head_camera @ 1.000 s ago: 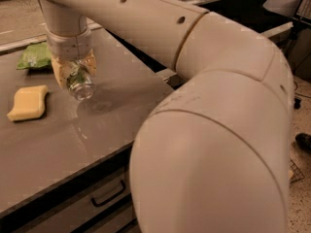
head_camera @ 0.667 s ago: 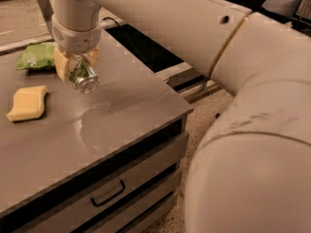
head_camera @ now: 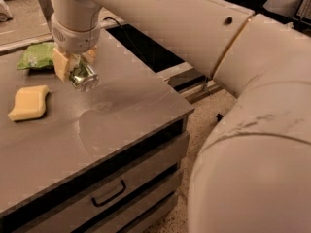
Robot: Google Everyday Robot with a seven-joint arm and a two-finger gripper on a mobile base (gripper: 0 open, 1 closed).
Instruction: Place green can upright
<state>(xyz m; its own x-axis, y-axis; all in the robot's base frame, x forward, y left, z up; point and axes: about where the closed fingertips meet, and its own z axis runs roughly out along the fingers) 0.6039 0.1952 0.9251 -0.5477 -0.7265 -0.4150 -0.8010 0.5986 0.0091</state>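
My gripper (head_camera: 75, 64) hangs from the white arm over the left-middle of the grey counter (head_camera: 126, 115). Its pale fingers (head_camera: 60, 65) are shut on the green can (head_camera: 82, 75). The can is tilted, with its silver end facing the camera and down to the right, and only a little green shows between the fingers. It is held above the counter surface, not touching it.
A yellow sponge (head_camera: 29, 102) lies at the counter's left. A flat green snack bag (head_camera: 37, 56) lies at the back left, just behind the gripper. The counter has drawers with a dark handle (head_camera: 109, 194) below. The arm's large white body (head_camera: 252, 144) fills the right side.
The arm's elbow has swung right and away, uncovering the counter front and drawers. The gripper with the can has stayed over the same part of the counter, still tilted.
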